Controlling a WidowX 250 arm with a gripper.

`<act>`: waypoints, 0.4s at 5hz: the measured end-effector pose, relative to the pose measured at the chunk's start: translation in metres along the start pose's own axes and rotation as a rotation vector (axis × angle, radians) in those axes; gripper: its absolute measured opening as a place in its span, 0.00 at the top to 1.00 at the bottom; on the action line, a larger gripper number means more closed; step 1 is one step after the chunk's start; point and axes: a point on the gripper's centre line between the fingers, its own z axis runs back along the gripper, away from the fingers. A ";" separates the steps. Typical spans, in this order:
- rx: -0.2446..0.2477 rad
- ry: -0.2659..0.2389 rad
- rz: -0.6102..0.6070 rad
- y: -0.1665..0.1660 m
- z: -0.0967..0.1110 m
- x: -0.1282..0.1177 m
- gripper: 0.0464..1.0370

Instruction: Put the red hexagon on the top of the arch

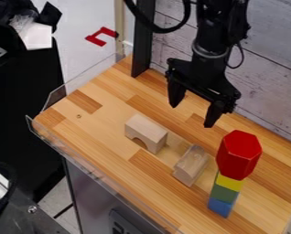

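In the camera view, the black gripper (191,115) hangs down over the wooden table (99,123) from the top of the frame, right of center, its two fingers standing well apart. The red hexagon (238,154) sits toward the lower right, topping a stack – under it the yellow block (229,182), then the green block (224,193), and at the bottom the blue block (220,207). The arch (146,132), plain wood, stands upright near the middle of the frame, its curved opening facing the lower left. Between it and the stack lies another plain wooden block (191,165), near both. A whitish plank wall (267,82) rises at the upper right – and a black post (143,41) stands upright at the top, left of the gripper.
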 end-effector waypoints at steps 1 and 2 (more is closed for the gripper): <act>0.002 0.026 0.001 0.000 -0.007 -0.005 0.04; -0.031 0.027 -0.001 -0.005 -0.001 -0.006 0.04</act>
